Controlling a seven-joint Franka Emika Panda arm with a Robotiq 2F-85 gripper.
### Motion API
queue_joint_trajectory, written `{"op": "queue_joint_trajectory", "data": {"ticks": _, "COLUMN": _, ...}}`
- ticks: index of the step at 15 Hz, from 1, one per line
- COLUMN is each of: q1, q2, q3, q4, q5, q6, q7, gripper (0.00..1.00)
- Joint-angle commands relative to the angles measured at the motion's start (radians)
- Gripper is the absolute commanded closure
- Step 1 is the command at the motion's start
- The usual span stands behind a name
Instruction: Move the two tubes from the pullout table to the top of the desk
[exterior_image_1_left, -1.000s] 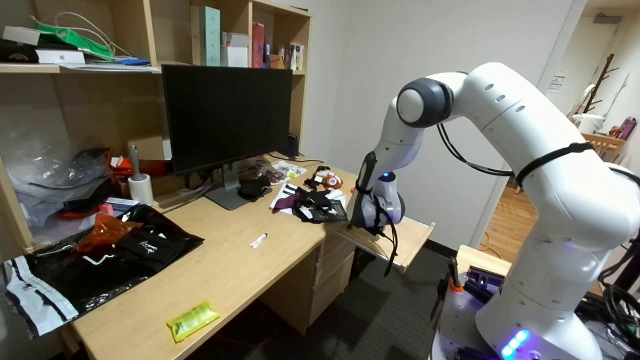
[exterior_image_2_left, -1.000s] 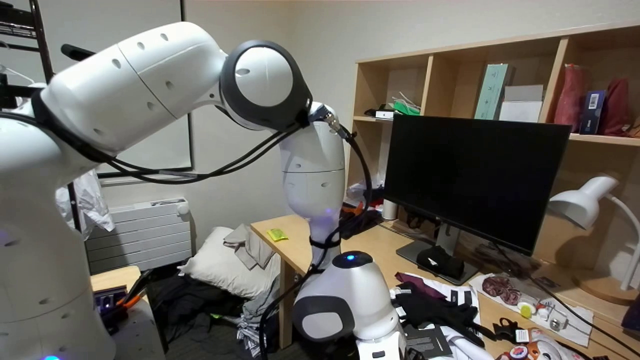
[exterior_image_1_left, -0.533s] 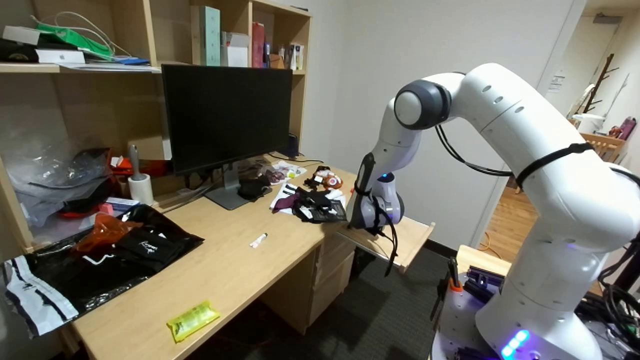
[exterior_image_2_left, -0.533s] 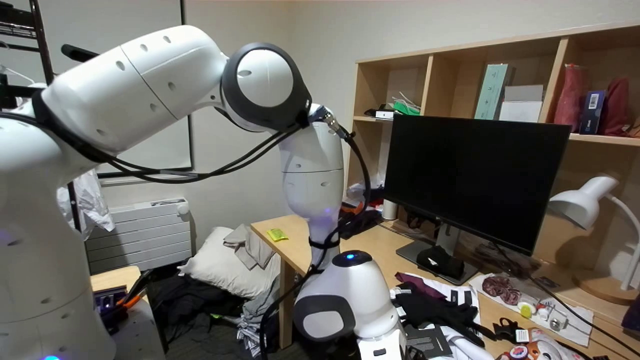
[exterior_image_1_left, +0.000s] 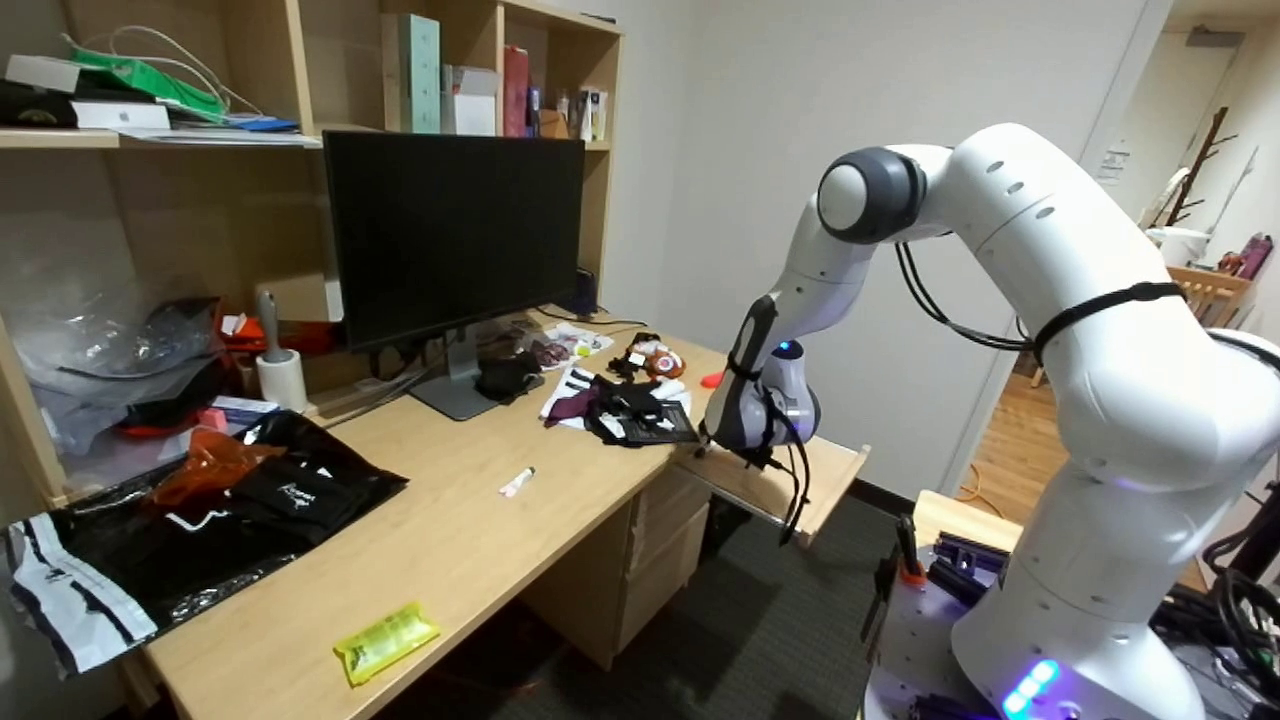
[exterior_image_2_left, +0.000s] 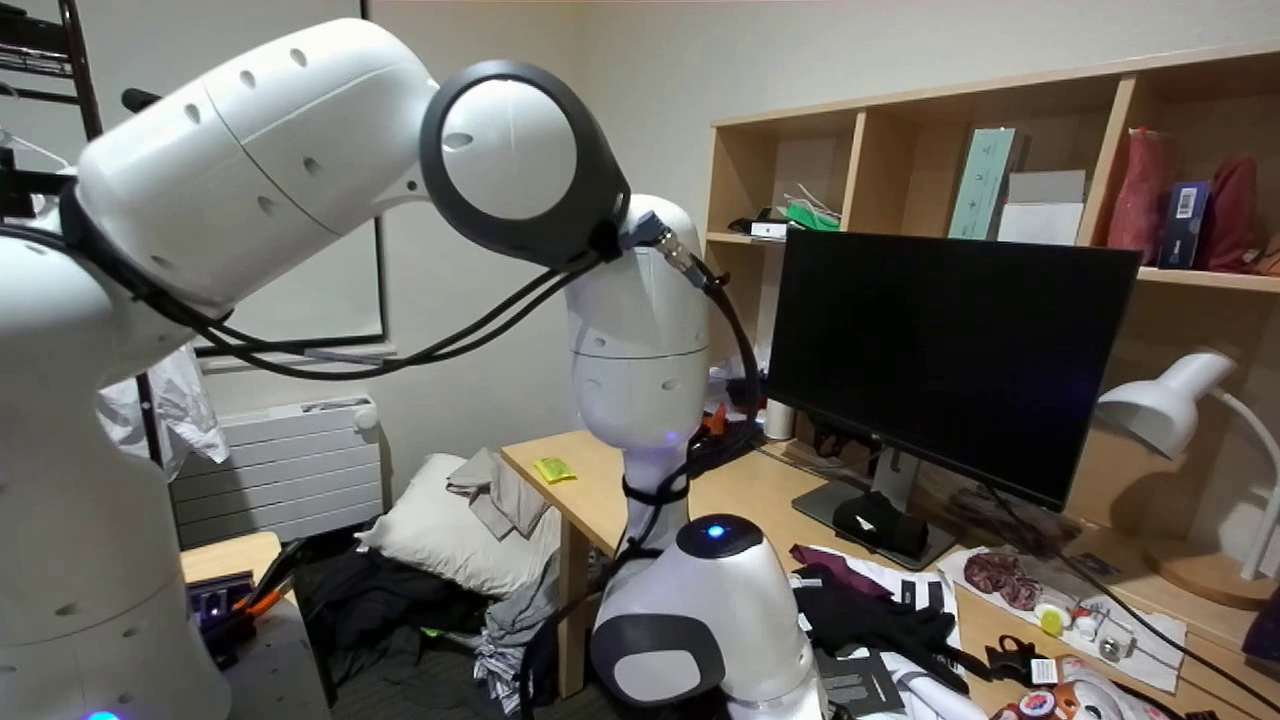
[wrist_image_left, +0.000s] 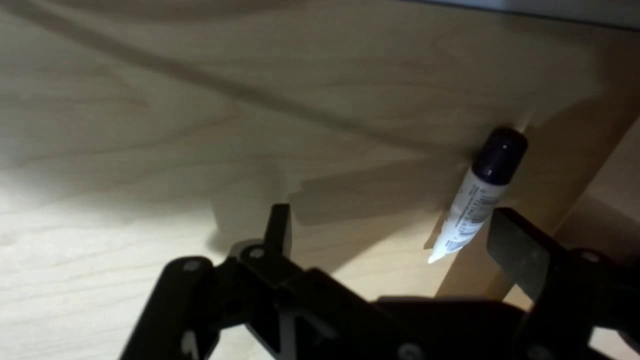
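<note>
"Wrist view: how does the black two-fingered gripper (wrist_image_left: 390, 225) stand?"

"With its fingers (wrist_image_left: 517, 252) spread wide, and it has hold of nothing. A slender white tube (wrist_image_left: 470, 210) with a glossy dark cap is seen between the fingertips, nearer the one on the right of the view. Whether they touch I cannot tell."

"And how is that tube lying?"

"Flat on its side, on the thin light-wood pullout table (wrist_image_left: 150, 125), slantwise, its cap toward the upper right and its pale, flattened tail toward the lower left."

"Where's the second one?"

"In an exterior view, a small white tube (exterior_image_1_left: 517, 482) with a dark end lies on the long light-wood desk (exterior_image_1_left: 440, 530), in front of the black monitor (exterior_image_1_left: 455, 235) and well apart from the flat yellow-green packet (exterior_image_1_left: 387, 642)."

"And the arm?"

"The jointed white robot arm (exterior_image_1_left: 1060, 240) arches up and down again in both exterior views. In an exterior view its lower end is above the pullout table, near the heap of black, white and maroon cloth (exterior_image_1_left: 620, 405); the fingertips I cannot make out there."
</note>
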Motion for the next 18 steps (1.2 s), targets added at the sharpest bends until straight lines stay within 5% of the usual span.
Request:
{"op": "queue_joint_trajectory", "data": {"ticks": 1, "q1": -0.095, "q2": 0.072, "q3": 0.094, "q4": 0.028, "q5": -0.087, "q6": -0.016, "q7": -0.106, "gripper": 0.00}}
{"op": "queue_joint_trajectory", "data": {"ticks": 14, "q1": -0.438, "q2": 0.027, "q3": 0.242, "q4": -0.050, "q5": -0.395, "q6": -0.132, "q7": -0.518, "gripper": 0.00}}
{"op": "queue_joint_trajectory", "data": {"ticks": 17, "q1": -0.431, "q2": -0.014, "q3": 0.220, "q4": -0.048, "q5": -0.404, "q6": -0.239, "q7": -0.595, "gripper": 0.00}}
{"op": "queue_joint_trajectory", "data": {"ticks": 18, "q1": -0.422, "q2": 0.021, "q3": 0.239, "q4": -0.012, "q5": -0.351, "q6": -0.163, "q7": -0.565, "gripper": 0.00}}
